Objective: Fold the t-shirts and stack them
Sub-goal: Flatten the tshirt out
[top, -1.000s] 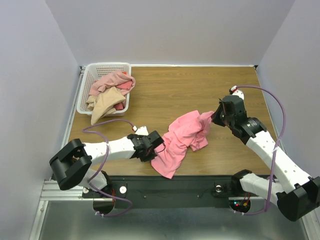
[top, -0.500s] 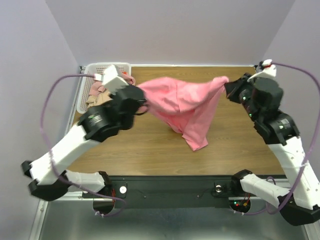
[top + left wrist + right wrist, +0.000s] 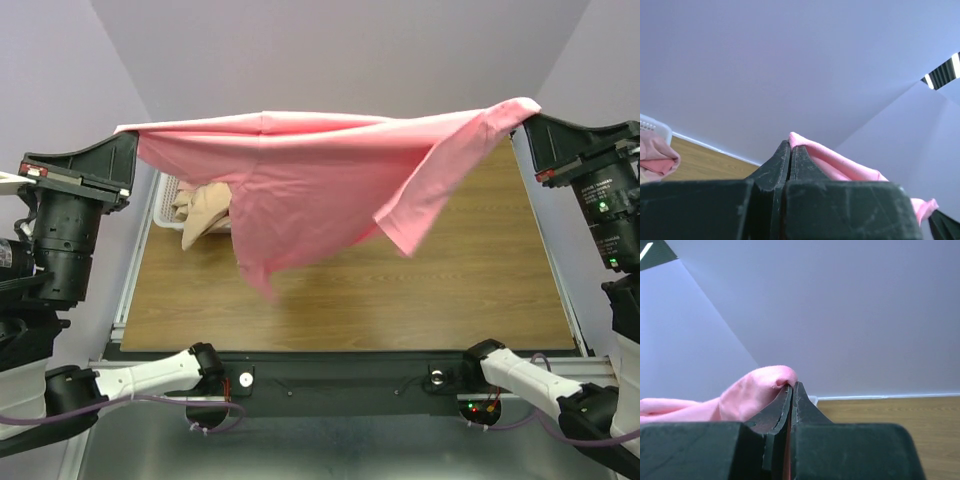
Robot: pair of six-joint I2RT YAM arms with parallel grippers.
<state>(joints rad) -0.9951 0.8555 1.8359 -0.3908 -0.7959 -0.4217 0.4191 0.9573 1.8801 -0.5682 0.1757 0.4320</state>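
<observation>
Nearest, over the table [image 3: 460,290] and well off the wood: a salmon-pink shirt [image 3: 320,170] stretched wide and high, hanging like a slack curtain, lowest at a loose tail left of centre. Pinched at one end by the left gripper [image 3: 128,148], jaws clenched on a corner, with a nub of cloth poking out between the pressed fingers in the wrist view. Pinched at the other end by the right gripper [image 3: 530,118], likewise clamped tight on a bunched corner. Farther back, at the far left corner and partly hidden behind the cloth: a white basket [image 3: 165,200] with more shirts [image 3: 205,212], tan and pink, waiting. Probably the spreading step before the first fold. To do it well: keep both pinches firm and the top edge level and taut. Let the hanging tail touch the wood first, then draw the rest down over it so the cloth lies flat. Mind the flap doubled over itself toward the right, likely to trap a crease unless shaken out. Stay clear of the basket. Against half a second ago: both arms far higher and wider apart, and the cloth no longer sagging in a bunch but opened across nearly the full width. A second ago: crumpled on the wood near the front edge.
</observation>
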